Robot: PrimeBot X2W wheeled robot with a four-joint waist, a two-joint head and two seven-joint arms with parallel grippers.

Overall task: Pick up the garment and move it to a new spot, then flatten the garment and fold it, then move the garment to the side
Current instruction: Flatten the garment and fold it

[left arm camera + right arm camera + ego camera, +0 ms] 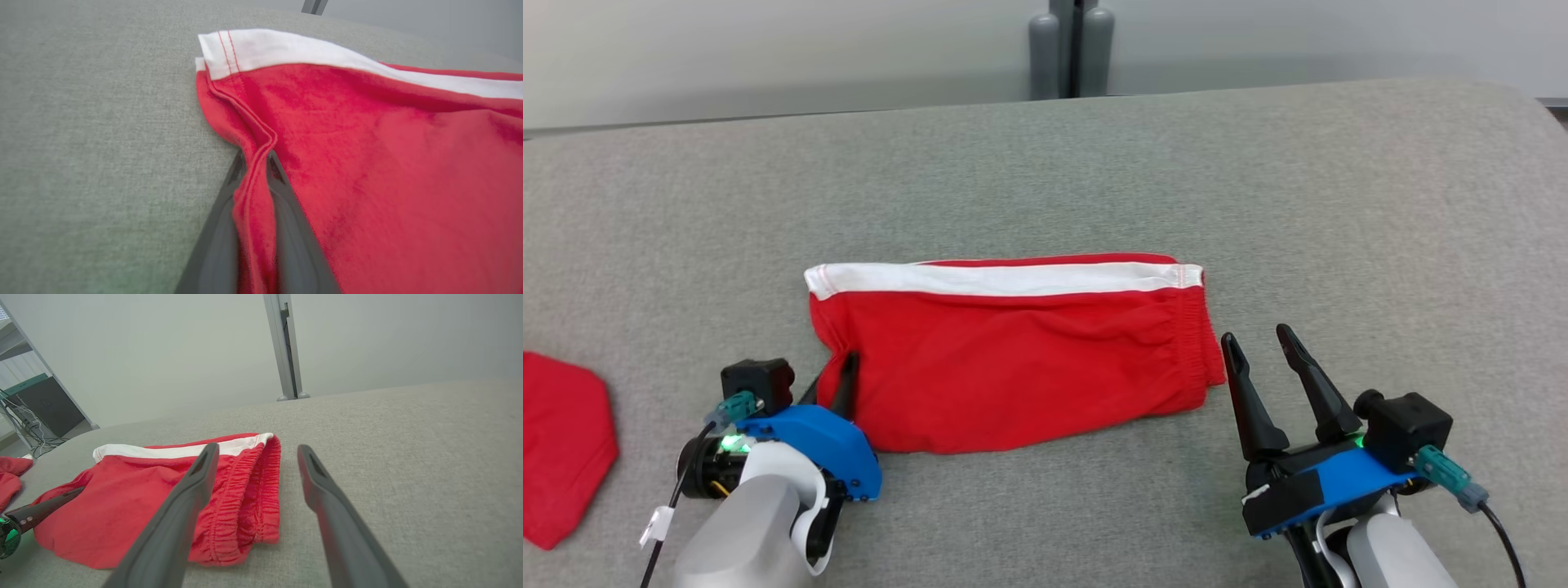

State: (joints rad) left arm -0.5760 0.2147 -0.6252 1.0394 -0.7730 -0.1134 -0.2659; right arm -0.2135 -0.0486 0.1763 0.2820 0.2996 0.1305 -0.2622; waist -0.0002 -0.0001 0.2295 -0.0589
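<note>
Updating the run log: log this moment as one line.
garment: red shorts, flat on grey surface | left gripper: shut on shorts' left edge | right gripper: open, by waistband end

A broad bench covered in grey woven fabric (1045, 163) is spreading across the scene. A crumpled red cloth (560, 445) is lying at its left edge, partly cut off. Beyond the far edge a grey metal post with rounded feet (1072, 49) is standing before a pale plain wall (768, 49). Farther left a dark boxy cabinet (47, 408) is sitting on the floor, with loose cables (28, 437) trailing beside it.
</note>
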